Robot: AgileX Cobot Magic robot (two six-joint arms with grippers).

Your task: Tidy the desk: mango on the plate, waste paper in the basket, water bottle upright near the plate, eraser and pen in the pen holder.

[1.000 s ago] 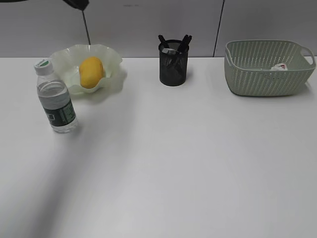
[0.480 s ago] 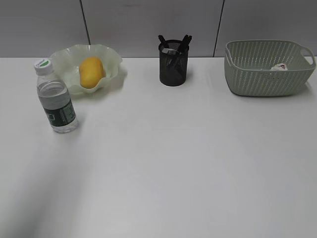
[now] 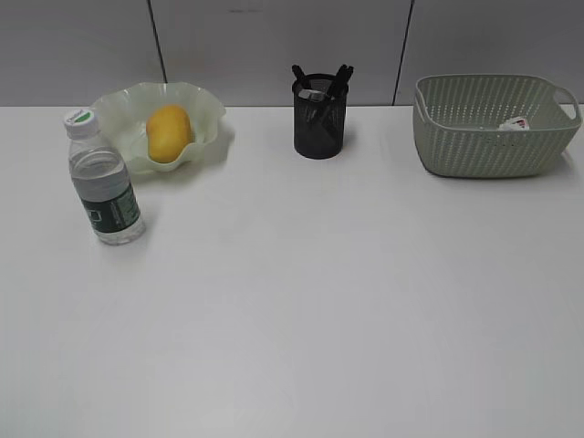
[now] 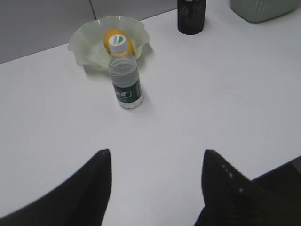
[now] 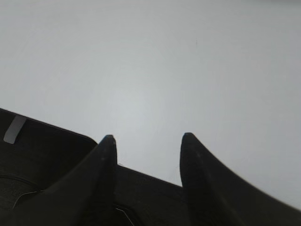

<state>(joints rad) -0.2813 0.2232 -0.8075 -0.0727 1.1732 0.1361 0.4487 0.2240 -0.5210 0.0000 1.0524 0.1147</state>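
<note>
The mango (image 3: 169, 133) lies in the plate (image 3: 208, 114); the bottle (image 3: 103, 181) stands upright near it. Pens fill the holder (image 3: 319, 123); an eraser is hard to see. Paper (image 3: 515, 123) lies half-hidden in the basket (image 3: 474, 137). Both hands, left (image 4: 155, 162) and right (image 5: 146, 146), are wide apart, empty, above the bench (image 3: 319, 292).

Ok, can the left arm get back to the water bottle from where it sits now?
Probably yes: the left gripper is open, and only bare desk lies between it and the upright water bottle.

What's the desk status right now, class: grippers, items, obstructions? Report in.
Left gripper and right gripper open, empty. Mango on plate, water bottle upright beside it. Nothing blocking.
</note>
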